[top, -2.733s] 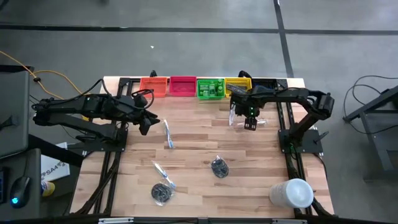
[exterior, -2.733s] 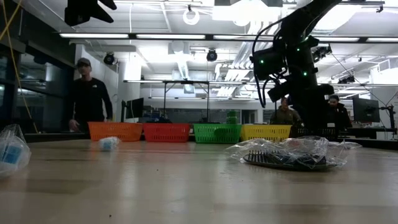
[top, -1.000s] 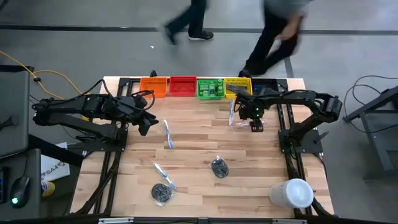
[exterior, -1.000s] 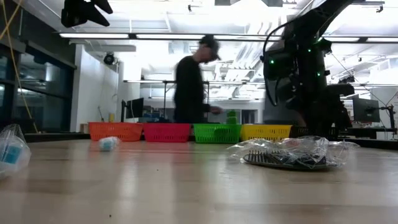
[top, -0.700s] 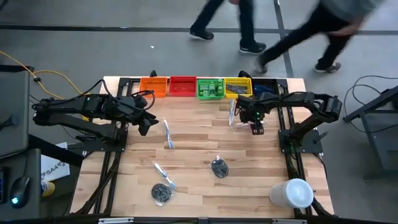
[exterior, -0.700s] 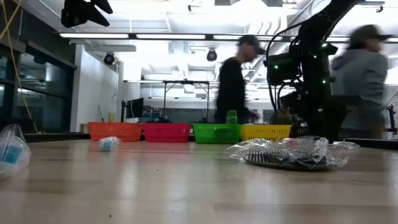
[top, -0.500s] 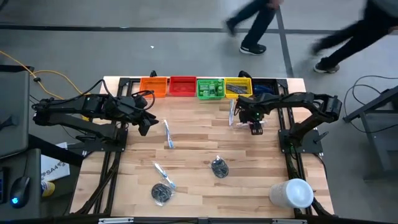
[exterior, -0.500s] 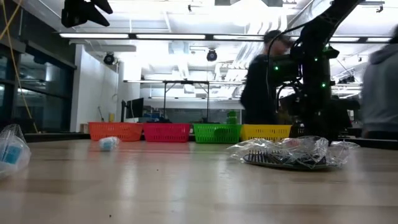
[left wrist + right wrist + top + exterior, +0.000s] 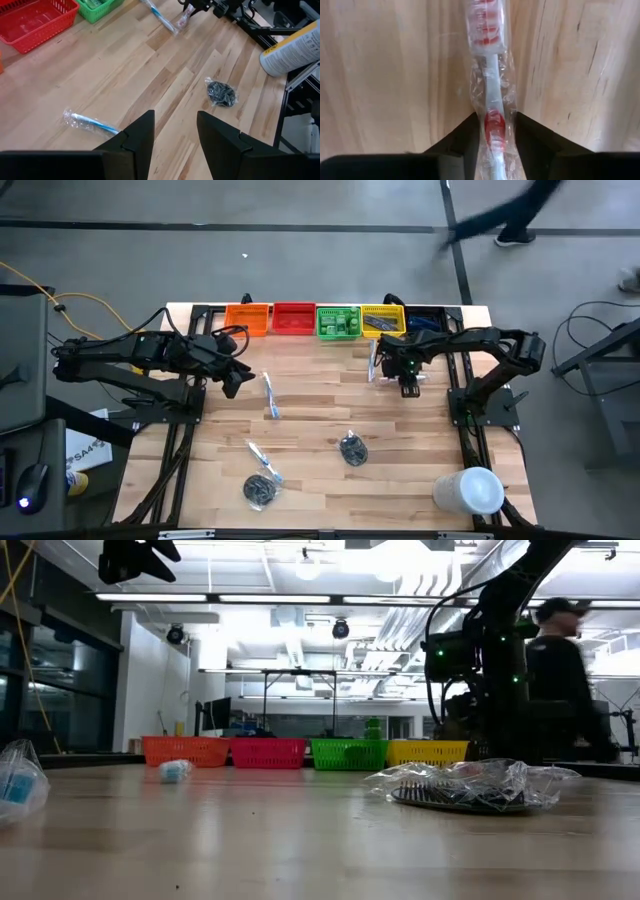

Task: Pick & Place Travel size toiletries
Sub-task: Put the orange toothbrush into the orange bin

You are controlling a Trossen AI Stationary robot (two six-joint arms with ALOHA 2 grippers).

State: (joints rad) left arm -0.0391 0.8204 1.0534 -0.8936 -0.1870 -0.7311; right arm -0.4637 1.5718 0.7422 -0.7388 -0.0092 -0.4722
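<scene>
Green bin (image 9: 338, 322) holding green bottles (image 9: 341, 326), red bin (image 9: 31, 26) bare inside, right tool (image 9: 492, 131) closing around wrapped toothbrush (image 9: 490, 95)

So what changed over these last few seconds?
The right end effector came down by the bins and is closing its fingers around the wrapped toothbrush, which is not yet lifted off the table. People walked past behind the table; one person is in view now. The left end effector stayed open and raised, and the dark bundle and coloured bins did not move.
</scene>
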